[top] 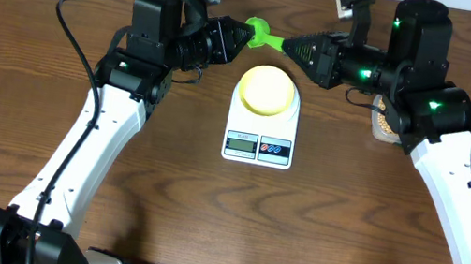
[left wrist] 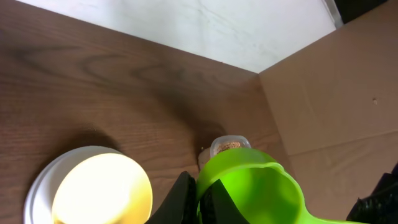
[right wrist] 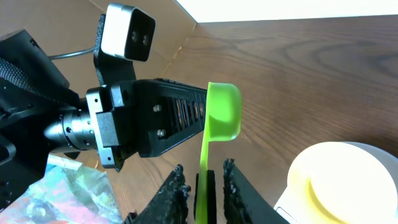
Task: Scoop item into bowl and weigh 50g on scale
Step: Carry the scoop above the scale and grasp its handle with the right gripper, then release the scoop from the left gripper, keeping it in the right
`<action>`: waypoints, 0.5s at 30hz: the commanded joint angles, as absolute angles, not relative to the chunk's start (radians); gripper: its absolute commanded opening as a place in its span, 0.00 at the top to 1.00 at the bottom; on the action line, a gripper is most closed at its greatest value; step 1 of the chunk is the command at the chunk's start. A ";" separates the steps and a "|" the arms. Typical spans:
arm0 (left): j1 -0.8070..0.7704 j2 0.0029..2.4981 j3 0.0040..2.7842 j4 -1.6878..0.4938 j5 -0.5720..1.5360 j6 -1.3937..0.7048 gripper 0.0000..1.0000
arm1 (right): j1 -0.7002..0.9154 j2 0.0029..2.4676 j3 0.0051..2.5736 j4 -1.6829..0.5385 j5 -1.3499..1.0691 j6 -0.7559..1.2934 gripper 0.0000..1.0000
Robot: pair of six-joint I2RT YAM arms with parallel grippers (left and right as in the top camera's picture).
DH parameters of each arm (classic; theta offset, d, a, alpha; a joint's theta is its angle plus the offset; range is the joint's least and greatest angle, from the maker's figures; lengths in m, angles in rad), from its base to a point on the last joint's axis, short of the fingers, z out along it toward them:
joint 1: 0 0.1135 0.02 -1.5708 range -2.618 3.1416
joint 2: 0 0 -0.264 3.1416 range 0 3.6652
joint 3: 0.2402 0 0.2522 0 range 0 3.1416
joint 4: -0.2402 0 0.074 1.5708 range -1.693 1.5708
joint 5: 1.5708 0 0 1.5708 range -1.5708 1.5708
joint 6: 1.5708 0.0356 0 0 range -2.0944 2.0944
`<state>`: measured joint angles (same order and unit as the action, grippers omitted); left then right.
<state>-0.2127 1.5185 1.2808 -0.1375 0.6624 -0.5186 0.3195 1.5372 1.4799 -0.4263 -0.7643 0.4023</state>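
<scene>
If you're looking for the beans, they're a heap of tiny round tan things in a clear plastic tub. It stands on the table just right of the scale, toward the right edge (from overhead most of it is hidden under the right arm, so the left wrist view is the better look).

The scale is a flat white one, sitting about midway between the left and right edges and a bit toward the far edge. Its small grey display and the red and blue buttons are on the near side. The bowl is small, round and pale yellow, and it sits right on the scale's round platform, covering nearly all of it. Its inside is washed out by the light, so I can't tell what's in it.

Now the spoon: bright green plastic, held in the air just beyond the far side of the scale, stretched between the two grippers. The left gripper is clamped tight on the scoop end, fingers pinching at its rim. The right gripper has the handle running between its jaws, which sit narrow and close on either side of it. Whether they actually squeeze it, I can't tell.
</scene>
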 commanded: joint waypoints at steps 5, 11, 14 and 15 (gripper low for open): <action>-0.216 1.515 1.295 -0.125 0.700 -0.497 0.93 | 0.336 1.518 1.496 -0.427 -0.757 0.396 0.91; -0.216 1.515 1.295 -0.125 0.700 -0.497 0.93 | 0.336 1.519 1.496 -0.427 -0.757 0.397 0.99; -0.216 1.515 1.295 -0.125 0.700 -0.494 0.92 | 0.336 1.519 1.496 -0.427 -0.752 0.400 0.99; -0.216 1.515 1.295 -0.125 0.701 -0.486 0.83 | 0.336 1.519 1.496 -0.432 -0.739 0.400 0.99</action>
